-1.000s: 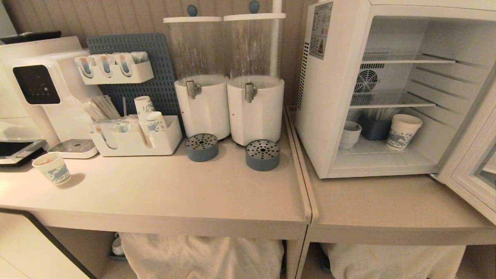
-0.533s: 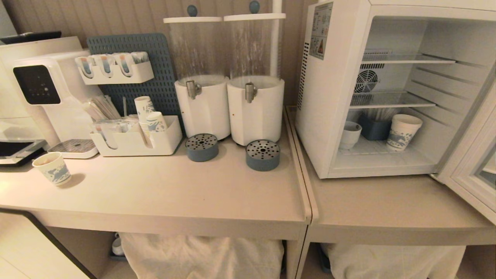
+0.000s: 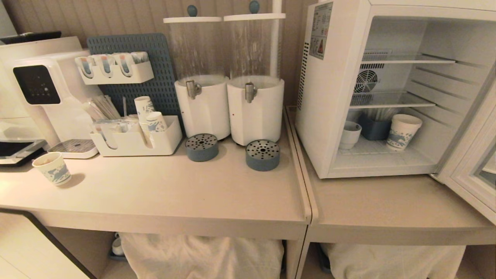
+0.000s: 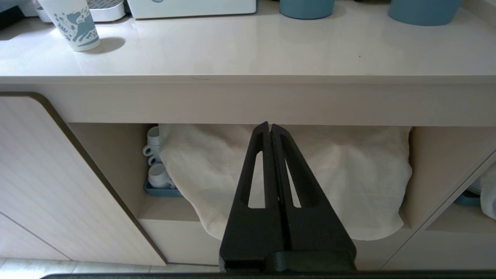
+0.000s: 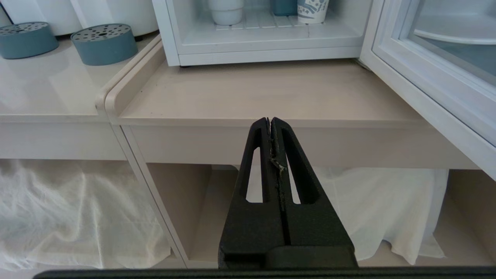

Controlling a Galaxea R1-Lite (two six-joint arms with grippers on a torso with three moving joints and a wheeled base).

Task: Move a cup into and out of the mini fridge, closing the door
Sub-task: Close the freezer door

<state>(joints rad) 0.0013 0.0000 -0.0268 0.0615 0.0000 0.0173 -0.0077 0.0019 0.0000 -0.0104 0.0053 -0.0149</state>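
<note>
My right gripper (image 5: 271,121) is pinched shut and holds nothing, low in front of the counter (image 5: 271,97). My left gripper (image 4: 270,126) is shut too, and parked low. The cup (image 3: 350,134) sits on the bottom shelf inside the mini fridge (image 3: 333,97), by its left wall. The door (image 3: 474,170) is wide open. I think I should open my right fingers first, then reach in slowly, without bumping the paper cup (image 3: 403,131).

Two beige counters (image 3: 174,193) side by side, left bearing dispensers (image 3: 228,108), right the open mini fridge (image 3: 333,97)
</note>
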